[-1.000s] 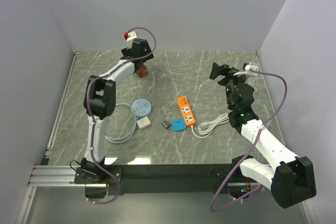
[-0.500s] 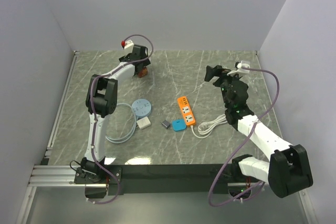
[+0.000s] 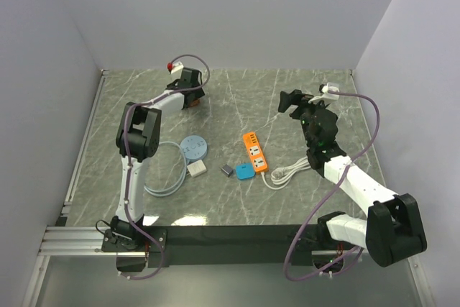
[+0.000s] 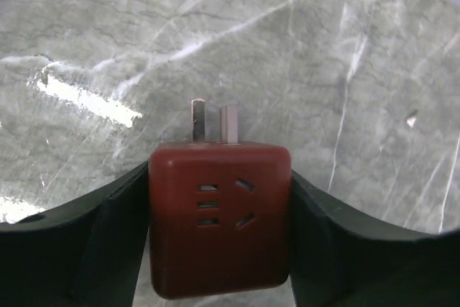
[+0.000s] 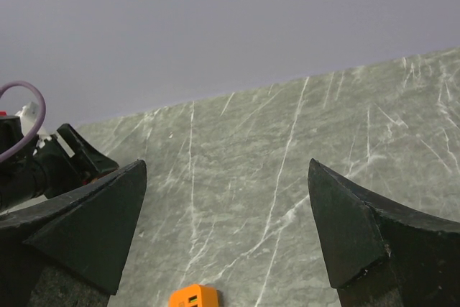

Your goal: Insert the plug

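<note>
Red plug [image 4: 219, 228] pinched in left claw [image 4: 219, 177], near table's [image 3: 244, 98] far edge; right claw [image 5: 226, 170] spread wide

- The tabletop [image 3: 237, 98] is a grey-green slab with pale marble veins, walled in at the back and on both sides.
- An orange power strip [image 3: 254, 152] lies near the middle, its length running front to back.
- The strip's white cord [image 3: 286, 172] lies bunched in folds just to its right.
- A small blue piece [image 3: 246, 171] touches the strip's near left side, with a small grey block [image 3: 227, 170] just beside it.
- Farther left lie a pale blue disc [image 3: 193, 147] and a white square block [image 3: 197, 170], with a pale blue cable [image 3: 157, 192] looped alongside.
- A dark red plug [image 4: 219, 221] sits far back on the left.
</note>
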